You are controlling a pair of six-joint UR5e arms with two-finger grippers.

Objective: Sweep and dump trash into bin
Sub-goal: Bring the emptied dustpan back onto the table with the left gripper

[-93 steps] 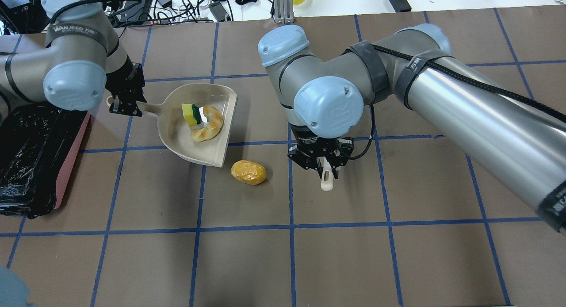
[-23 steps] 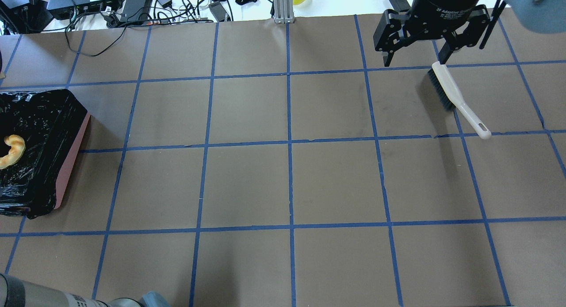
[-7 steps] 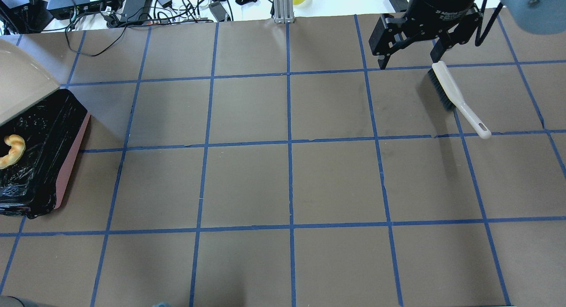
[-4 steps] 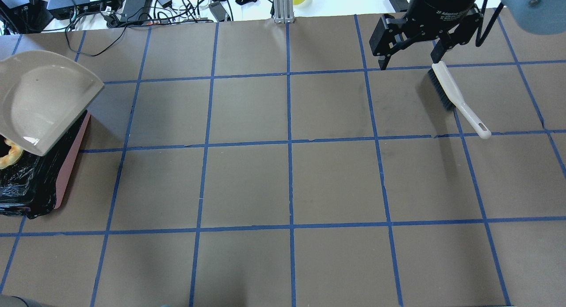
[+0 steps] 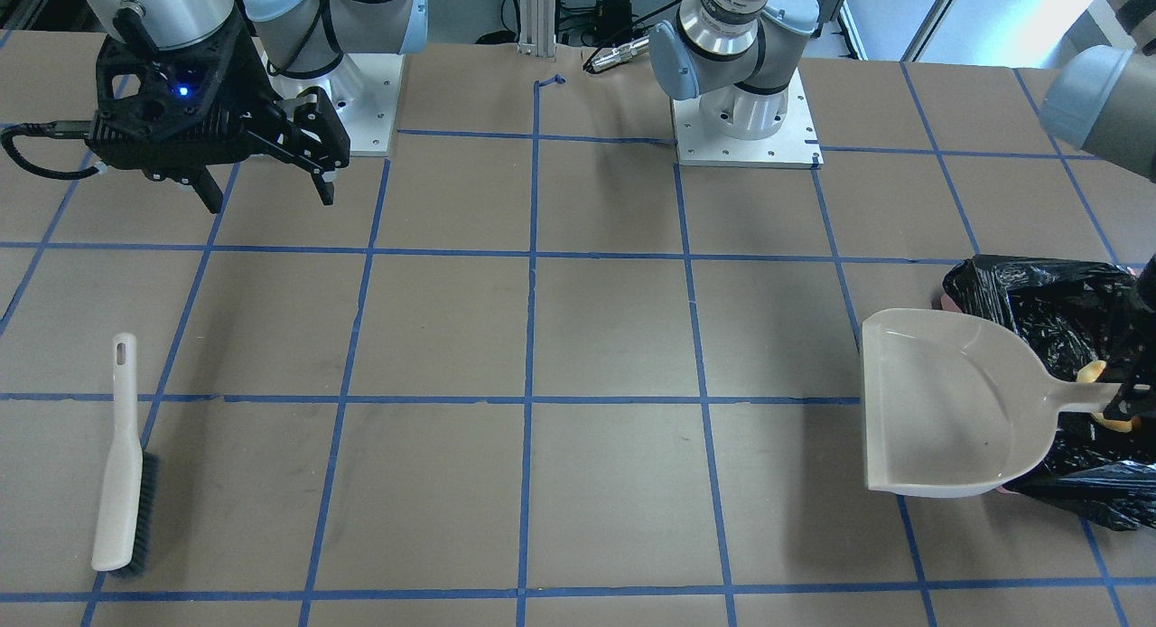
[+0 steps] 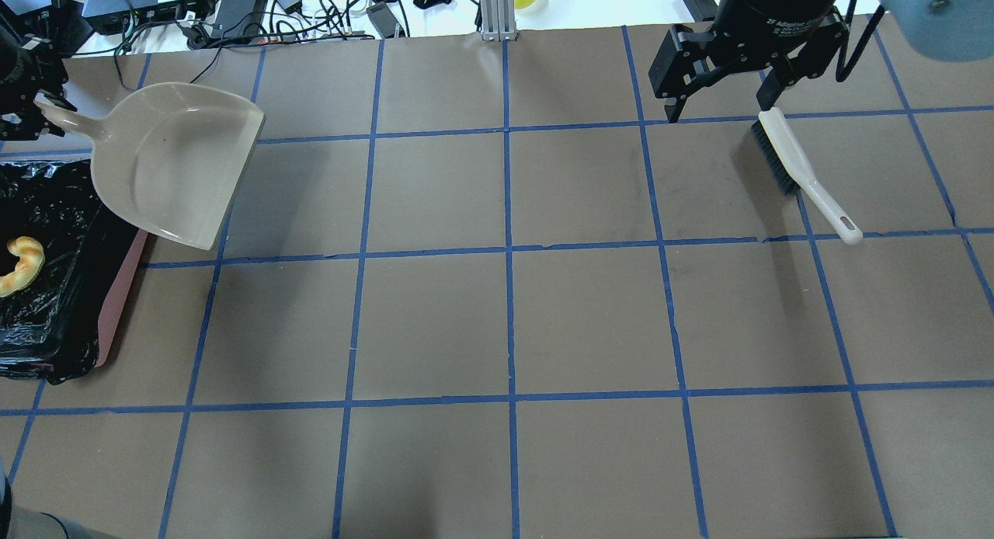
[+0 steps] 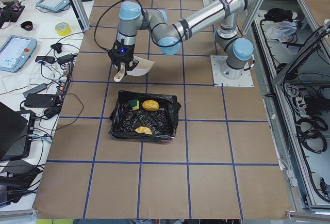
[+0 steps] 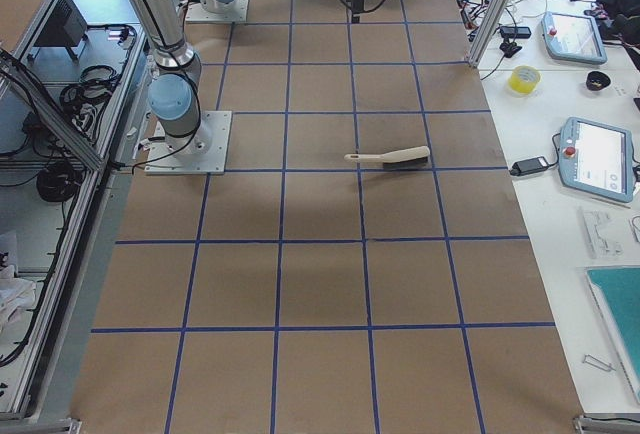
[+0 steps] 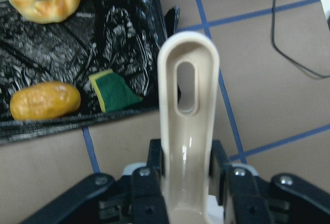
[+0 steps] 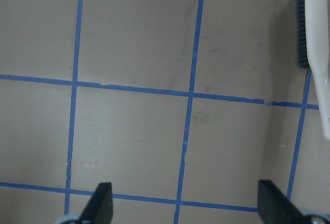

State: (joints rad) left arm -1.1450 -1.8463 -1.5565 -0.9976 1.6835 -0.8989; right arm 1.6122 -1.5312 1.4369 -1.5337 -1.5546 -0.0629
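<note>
Left jaws clamp the dustpan (image 6: 178, 166), seemingly raised, beside the bin (image 6: 120, 290).

Your left claw (image 9: 186, 157) is clamped on the handle of the dustpan (image 6: 177, 160), its 2 fingers (image 9: 153, 161) pressed against either side of it. The left arm (image 7: 201, 15) stretches out from its base toward the left end of the surface, with the wrist bent downward. Your right claw (image 6: 718, 104) hangs above the surface and points straight down, its 2 fingers spread wide with nothing between them. The right arm (image 5: 158, 8) rises directly above it, wrist vertical.
</note>
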